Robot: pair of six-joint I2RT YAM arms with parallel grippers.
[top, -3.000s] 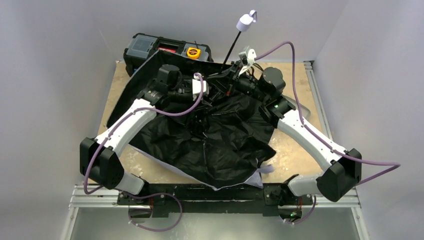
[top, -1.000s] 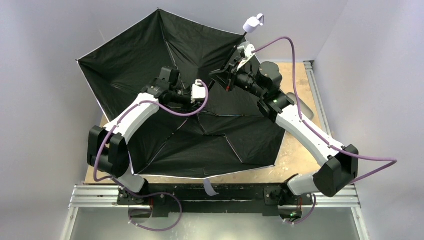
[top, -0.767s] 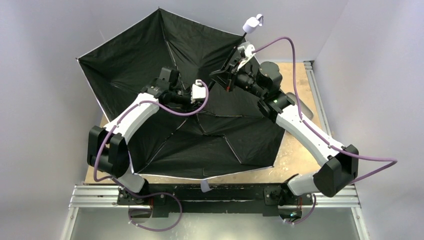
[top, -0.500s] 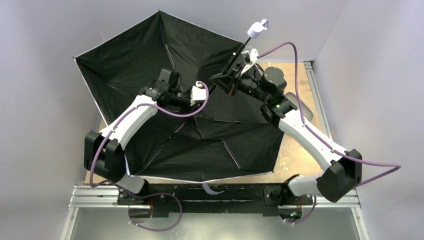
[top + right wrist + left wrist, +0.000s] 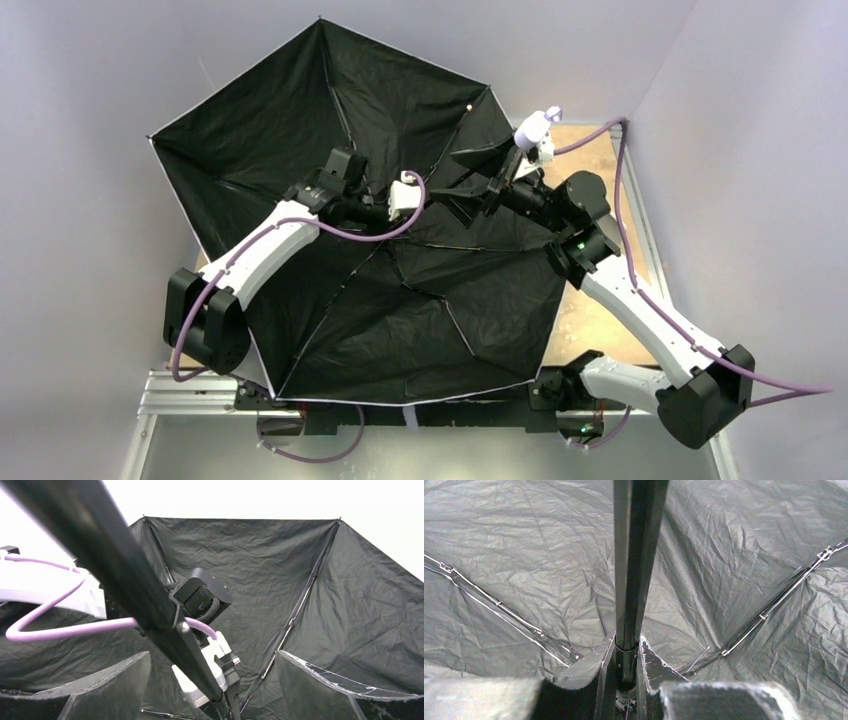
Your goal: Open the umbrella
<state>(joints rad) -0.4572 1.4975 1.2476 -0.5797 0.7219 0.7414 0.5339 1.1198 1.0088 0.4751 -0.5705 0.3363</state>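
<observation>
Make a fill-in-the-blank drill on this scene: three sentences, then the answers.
1. The umbrella is mostly ___.
2. Its lining, facing the top camera, is ___.
3. The claw shut on the shaft is the ___ one.

Missing words: open; black; left.

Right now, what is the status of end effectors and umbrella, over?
Left end effector shut on umbrella shaft. Right end effector open, astride shaft. Canopy mostly spread. No obstacle visible.
</observation>
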